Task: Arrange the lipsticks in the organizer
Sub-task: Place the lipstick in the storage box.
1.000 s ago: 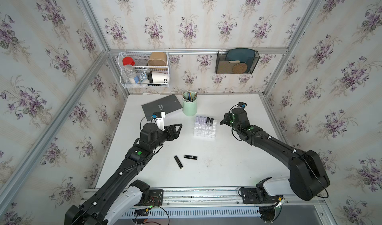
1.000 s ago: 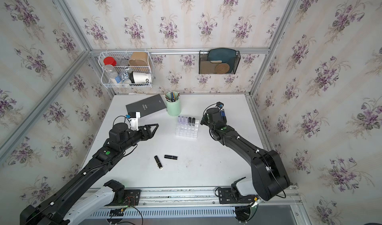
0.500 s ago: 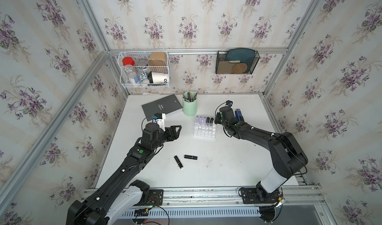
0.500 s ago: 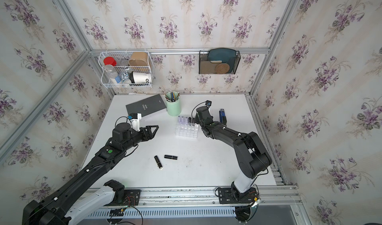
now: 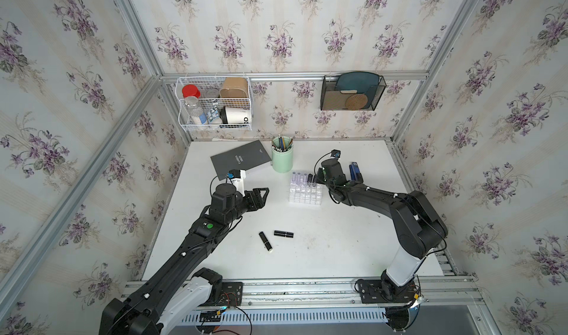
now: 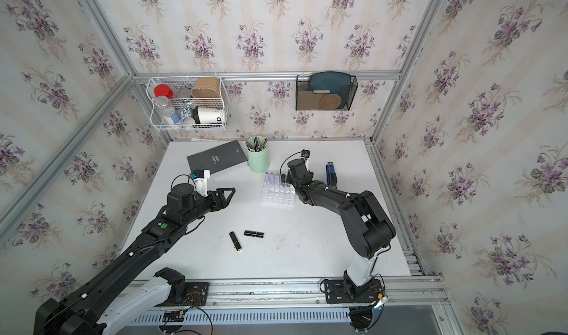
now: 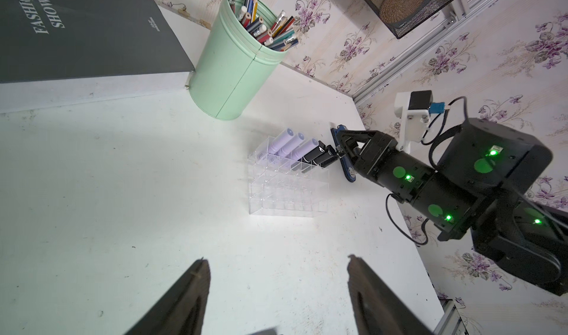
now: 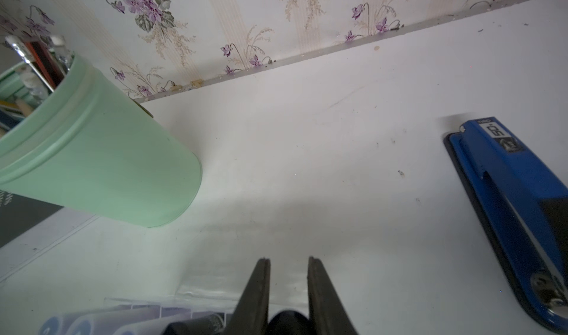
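Top views: left gripper (image 5: 263,197) jaws apart, barely shifted; two black lipsticks (image 5: 266,241) loose on table (image 5: 338,244); organizer (image 5: 305,195) holds three lilac lipsticks (image 5: 299,176) in its far row; right gripper (image 5: 316,179), newly swung in, clamps a black lipstick (image 8: 287,322) at that row.

On your white tabletop (image 5: 338,256), a dark grey book (image 7: 86,35) titled "Fashion Show" lies flat at the back, one corner just beside an upright mint-green cup (image 5: 282,162) crammed with pencils (image 5: 281,144). A blue stapler (image 5: 355,170) lies flat well to the right of the cup. On the floral-papered back wall (image 5: 285,103) above, you have a white wire basket (image 5: 212,79) holding a red-lidded jar (image 5: 191,91), a brown carton (image 5: 235,88) and a white cup (image 5: 238,115) on its side, and a black mesh rack (image 5: 378,95) holding a round woven mat (image 5: 356,102) and a teal-blue panel (image 5: 353,83).
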